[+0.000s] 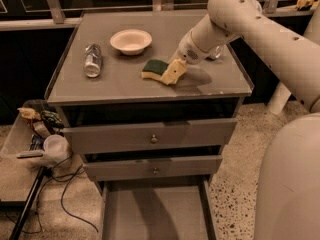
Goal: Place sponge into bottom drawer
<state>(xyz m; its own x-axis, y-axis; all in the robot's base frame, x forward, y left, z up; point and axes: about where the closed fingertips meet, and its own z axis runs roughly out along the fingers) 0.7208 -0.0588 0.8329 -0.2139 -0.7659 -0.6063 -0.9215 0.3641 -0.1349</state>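
The small rectangular sponge [152, 68], dark green on top with a pale yellow foam body, lies flat on the grey top of the bench [125, 84], a little right of the middle. The pale end effector [174, 73] of the white robot arm [260, 29] is lowered to the right edge of the sponge and seems to touch it. I cannot tell if it is wide or narrow, or if it already holds the sponge. The arm comes in from the far right, probably because this way is free: the white round bowl [131, 40] stands farther back and the silver can lies well apart on the left.

The bottom drawer [155, 214], a wide grey tray, is pulled out toward the near side under the two upper grey drawers [150, 136] with small round knobs. I think it is open like this so the sponge can be dropped in from above. The sponge is not yet in it, so I judge the grasp to be the step in hand.
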